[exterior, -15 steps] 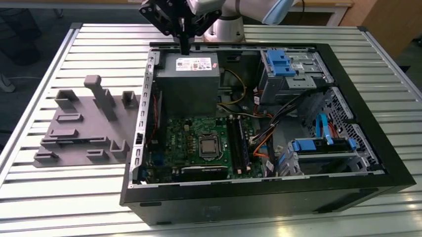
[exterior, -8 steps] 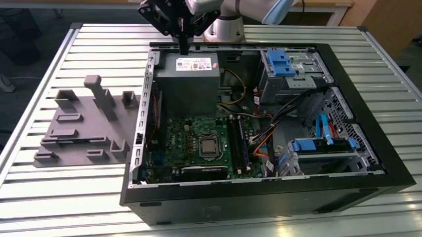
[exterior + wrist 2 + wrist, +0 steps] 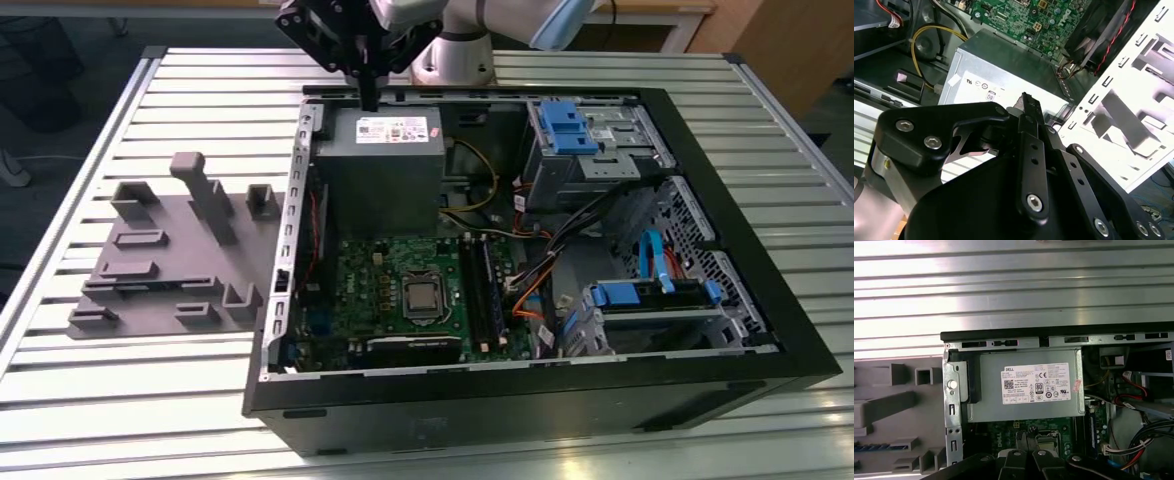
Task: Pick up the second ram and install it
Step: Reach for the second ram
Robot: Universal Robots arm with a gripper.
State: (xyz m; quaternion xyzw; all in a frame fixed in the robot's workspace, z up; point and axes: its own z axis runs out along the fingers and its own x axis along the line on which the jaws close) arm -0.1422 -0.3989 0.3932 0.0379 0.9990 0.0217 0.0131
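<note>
The fingers (image 3: 1023, 444) of the black two-finger gripper (image 3: 367, 92) are closed together, and nothing can be seen between them. Locate the second ram (image 3: 879, 446), a long, thin blue-green memory stick, which appears as a blue strip seated in a slot of the grey plastic fixture with upright blocks (image 3: 147, 290). It is well apart from the gripper, which hangs over the grey metal power supply box (image 3: 378, 165) inside the open black computer case (image 3: 534, 410).

Caution: closed fingers cannot straddle the stick, so a descent onto it in this state would likely strike its edge or the fixture. A straight descent from here would likely meet the power supply. An off-centre grip may tilt the stick at the green motherboard (image 3: 387, 290).

The power supply carries a white printed label (image 3: 1036, 384) with certification marks and a code square. A small red-and-white sticker (image 3: 1077, 385) sits at the label's edge.
</note>
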